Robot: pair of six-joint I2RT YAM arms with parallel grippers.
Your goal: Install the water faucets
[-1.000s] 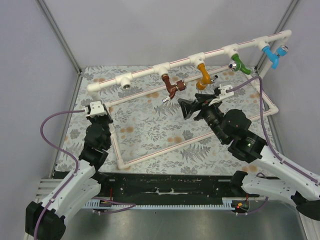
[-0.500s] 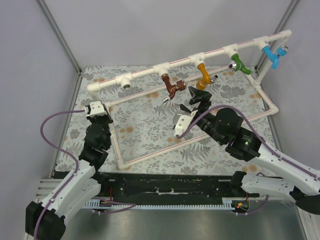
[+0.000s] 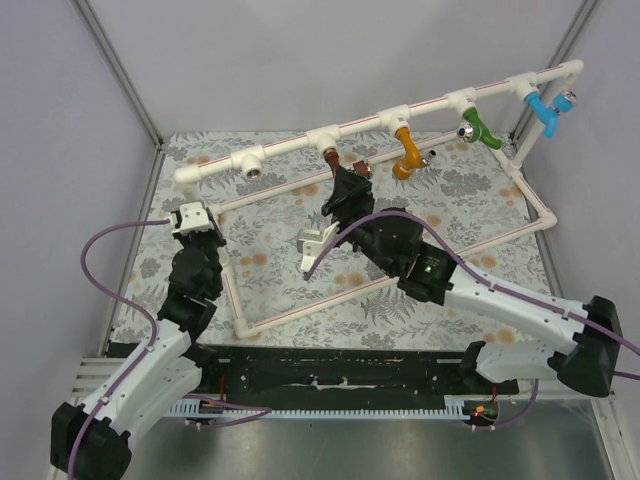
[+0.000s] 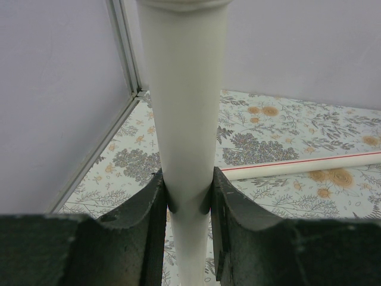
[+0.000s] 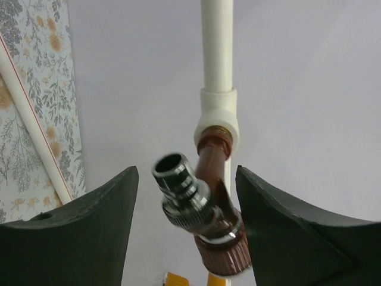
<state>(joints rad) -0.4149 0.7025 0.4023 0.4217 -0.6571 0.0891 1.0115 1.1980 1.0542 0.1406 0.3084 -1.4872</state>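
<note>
Straddling reddish-brown faucet [image 5: 209,173] (on its tee [image 5: 217,119]), right gripper [image 5: 186,173] apart, arm outstretched, left gripper [image 4: 187,190] clamped on pipe [image 4: 181,89]

The reddish-brown faucet [image 5: 212,167] is hanging upright, threaded into the white pipe [image 3: 360,122], its chrome spout angling sideways. The orange-yellow faucet [image 3: 405,155] is hanging farther along the same pipe.

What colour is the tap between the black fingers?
Dark reddish-brown tap, silvery end; clearest in the right wrist view.
</note>
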